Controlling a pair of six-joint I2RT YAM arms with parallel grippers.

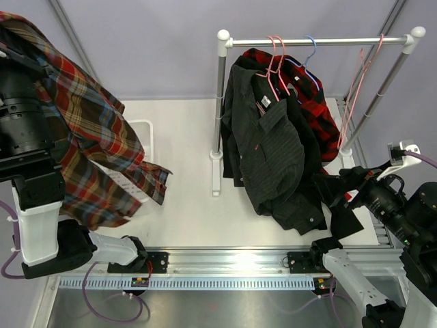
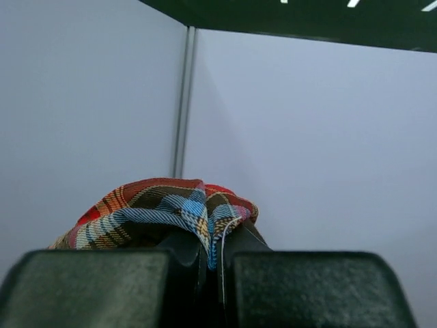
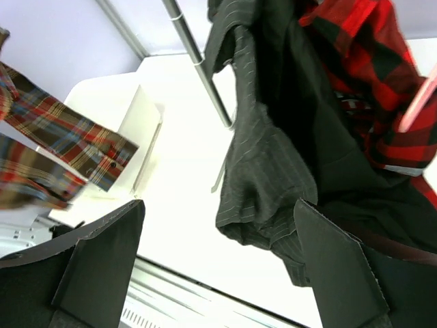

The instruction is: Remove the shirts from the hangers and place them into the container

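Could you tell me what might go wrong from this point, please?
1. The left gripper pinches only a small fold of the plaid shirt, which spreads wider than the container beneath. Released here, a sleeve may drape over the rim or land on the table.
2. The right gripper stands open by the charcoal pinstriped shirt, which overlaps the black shirt. Closing could catch both, and pulling might drag the pink hanger along the rail.
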